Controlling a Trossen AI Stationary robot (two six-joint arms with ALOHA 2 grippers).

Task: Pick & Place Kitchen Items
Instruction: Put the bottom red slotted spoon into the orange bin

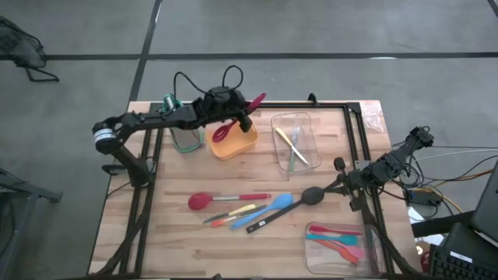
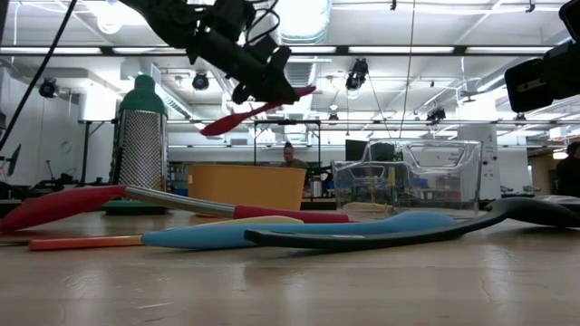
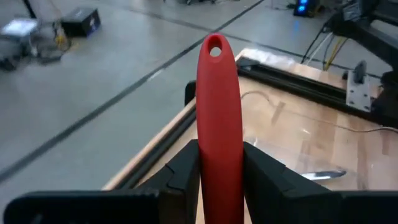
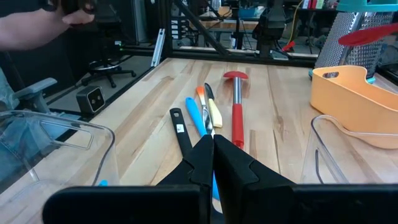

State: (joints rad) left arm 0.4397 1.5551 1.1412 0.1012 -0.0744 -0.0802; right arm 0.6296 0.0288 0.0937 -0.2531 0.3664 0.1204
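Observation:
My left gripper (image 1: 240, 117) is shut on a red slim utensil (image 1: 233, 120) and holds it in the air over the orange tub (image 1: 237, 146); the low view shows the utensil (image 2: 254, 112) tilted above the tub (image 2: 245, 186). My right gripper (image 4: 212, 148) is shut and empty at the table's right side (image 1: 341, 180), just right of the black ladle's bowl (image 1: 311, 194). A red spoon (image 1: 204, 201), a yellow piece (image 1: 243, 210), an orange utensil (image 1: 219, 221) and a blue spoon (image 1: 272, 207) lie flat on the table beside the ladle. My left gripper pinches the red utensil's handle (image 3: 219, 155) between its two fingers (image 3: 184, 171). The handle runs forward between them, and its free end with the hole (image 3: 215, 51) sticks out past the tips. The utensil is lifted clear and tilted, its head (image 2: 214, 127) lower than the handle end.
A teal-handled grey grater (image 1: 184, 134) stands left of the tub. A clear tray (image 1: 310, 134) with a yellow and a green piece sits at the far right. Another clear tray (image 1: 372, 250) with teal and red utensils sits at the near right. Black rails frame the table.

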